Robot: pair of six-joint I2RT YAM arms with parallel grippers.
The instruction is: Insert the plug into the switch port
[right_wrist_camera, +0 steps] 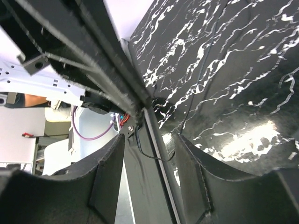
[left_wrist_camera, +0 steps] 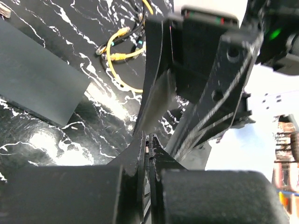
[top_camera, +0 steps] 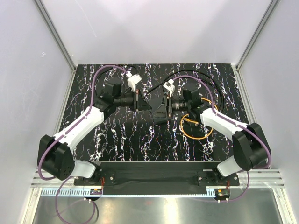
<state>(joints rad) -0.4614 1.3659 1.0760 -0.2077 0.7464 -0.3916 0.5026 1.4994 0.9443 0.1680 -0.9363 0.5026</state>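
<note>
beneath the right arm (top_camera: 219,122), plug (top_camera: 187,121) and orange cable (top_camera: 196,136); behind, thin black cables (top_camera: 205,74)

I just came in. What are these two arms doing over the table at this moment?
Two arms reach to the middle of the table, fingertips nearly meeting. The left gripper is shut, apparently on a thin black cable. The right gripper has its jaws apart and seems empty. The orange coiled cable lies under the right arm, its plug loose on the table. The flat black switch box lies beside the grippers. Nothing is plugged in yet.
</note>
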